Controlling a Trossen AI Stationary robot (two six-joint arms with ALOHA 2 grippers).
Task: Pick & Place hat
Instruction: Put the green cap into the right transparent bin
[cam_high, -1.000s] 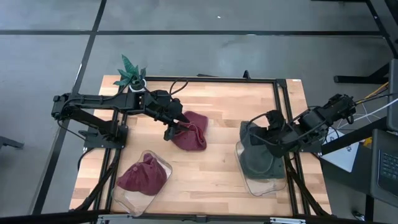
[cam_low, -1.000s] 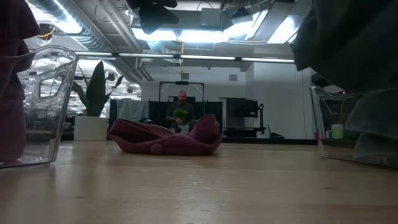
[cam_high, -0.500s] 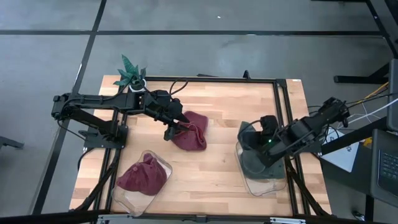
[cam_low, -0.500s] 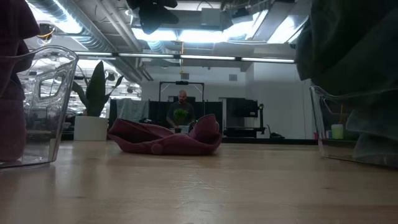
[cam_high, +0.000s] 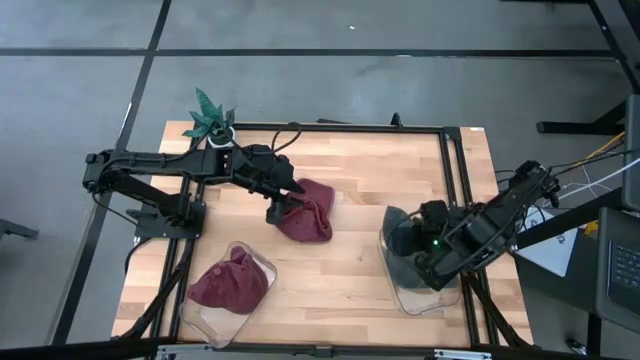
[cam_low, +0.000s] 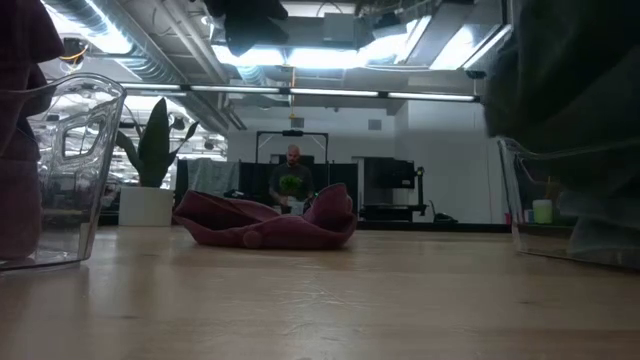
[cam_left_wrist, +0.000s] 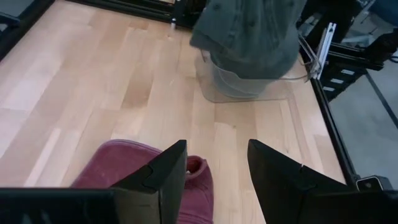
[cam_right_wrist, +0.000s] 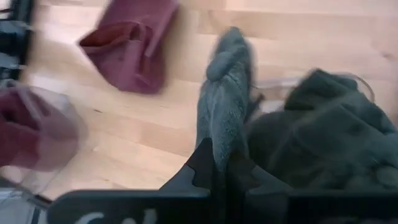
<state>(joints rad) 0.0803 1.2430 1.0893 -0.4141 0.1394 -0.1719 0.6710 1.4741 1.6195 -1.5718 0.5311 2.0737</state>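
A pale wooden table (cam_high: 350, 180) framed in black rail stands on a grey floor, with a potted plant (cam_high: 211, 117) at its far left corner and, in the low view, a person (cam_low: 291, 172) far off in the room behind. Four hats are in play. One maroon hat (cam_high: 230, 281) already sits in the clear bin (cam_high: 262, 266) near the left front of the table, so that placement looks finished. A grey-green hat (cam_high: 408, 248) is in the clear bin on the right (cam_high: 428, 299), and another is pinched by a fold in the right gripper (cam_right_wrist: 221, 163), whose fingers are closed tight on the cloth; the held hat is up above the bin, not yet released. A second maroon hat (cam_high: 306, 211) lies loose on the bare wood near the table's middle. The left gripper (cam_left_wrist: 214, 168) hangs just above its edge with jaws part open and nothing between them. By the look of it, what remains is releasing the grey-green hat and picking up the middle one.
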